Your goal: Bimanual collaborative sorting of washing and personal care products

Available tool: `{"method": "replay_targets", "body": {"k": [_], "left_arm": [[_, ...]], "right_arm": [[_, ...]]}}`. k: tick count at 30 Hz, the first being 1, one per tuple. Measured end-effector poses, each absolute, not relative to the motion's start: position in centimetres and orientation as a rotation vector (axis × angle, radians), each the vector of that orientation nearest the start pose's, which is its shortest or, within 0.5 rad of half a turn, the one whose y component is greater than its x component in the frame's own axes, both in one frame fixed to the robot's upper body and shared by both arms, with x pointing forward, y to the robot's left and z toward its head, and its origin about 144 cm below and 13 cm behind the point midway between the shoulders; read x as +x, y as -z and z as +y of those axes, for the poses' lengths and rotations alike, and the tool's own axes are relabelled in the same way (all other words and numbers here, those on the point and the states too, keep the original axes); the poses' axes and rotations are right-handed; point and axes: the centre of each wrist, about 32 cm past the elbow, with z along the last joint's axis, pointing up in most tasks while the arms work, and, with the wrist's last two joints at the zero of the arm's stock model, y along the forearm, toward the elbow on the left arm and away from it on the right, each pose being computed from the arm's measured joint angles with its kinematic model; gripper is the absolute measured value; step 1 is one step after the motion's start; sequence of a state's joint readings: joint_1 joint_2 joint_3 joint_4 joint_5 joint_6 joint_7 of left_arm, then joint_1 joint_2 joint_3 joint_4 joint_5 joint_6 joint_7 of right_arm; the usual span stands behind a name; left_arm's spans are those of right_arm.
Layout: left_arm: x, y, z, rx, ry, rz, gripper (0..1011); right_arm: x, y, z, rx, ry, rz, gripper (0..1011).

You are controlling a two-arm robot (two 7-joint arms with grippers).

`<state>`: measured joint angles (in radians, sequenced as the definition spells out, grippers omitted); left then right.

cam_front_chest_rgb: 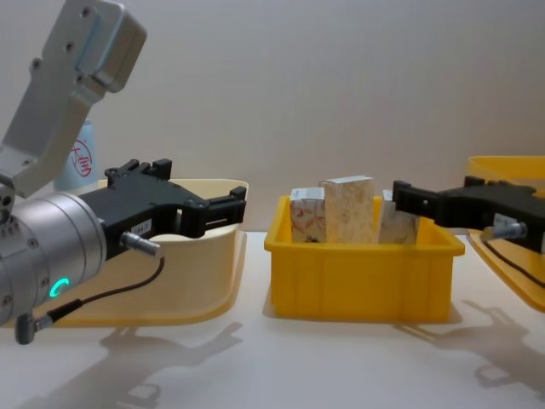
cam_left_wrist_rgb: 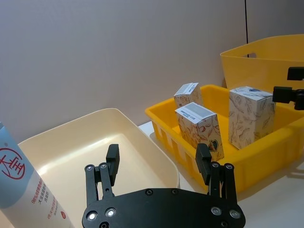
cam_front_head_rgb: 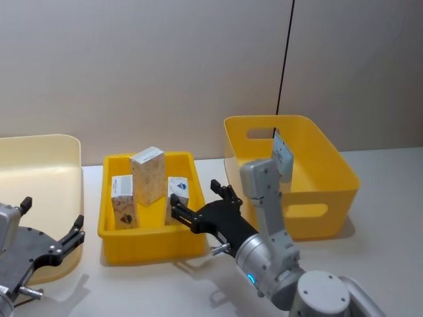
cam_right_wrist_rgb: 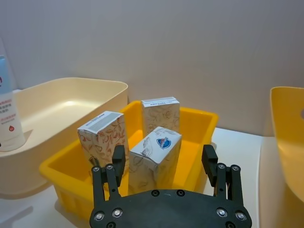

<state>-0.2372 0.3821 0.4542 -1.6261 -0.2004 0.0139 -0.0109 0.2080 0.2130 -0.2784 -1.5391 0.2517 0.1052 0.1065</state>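
In the middle bin three cartons stand — right gripper spread wide by its right rim, left gripper likewise spread at the cream tub's near edge.

You see cream cardboard cartons veined with brown marbling, a bright yellow plastic crate, a cream plastic tub, and a pale-blue squeeze tube lettered red.

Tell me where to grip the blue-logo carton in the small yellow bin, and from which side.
Likely the top part of the blue-logo carton, which stands above the rim of the small yellow bin; walls cover the rest. Come from the right front, where the open right gripper faces it; the other cartons crowd its left.
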Motion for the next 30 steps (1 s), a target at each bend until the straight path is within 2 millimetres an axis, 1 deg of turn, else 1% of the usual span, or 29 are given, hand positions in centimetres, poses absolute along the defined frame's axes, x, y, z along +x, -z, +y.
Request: {"method": "replay_targets", "body": {"k": [14, 30], "left_arm": [[49.2, -120.4, 19.8, 0.061, -1.124, -0.268, 1000], [49.2, -120.4, 19.8, 0.061, -1.124, -0.268, 1000]], "right_arm": [[52.2, -118.8, -19.3, -0.030, 1.166, 0.012, 1001], [52.7, -118.2, -18.1, -0.050, 1.204, 0.023, 1001]]}}
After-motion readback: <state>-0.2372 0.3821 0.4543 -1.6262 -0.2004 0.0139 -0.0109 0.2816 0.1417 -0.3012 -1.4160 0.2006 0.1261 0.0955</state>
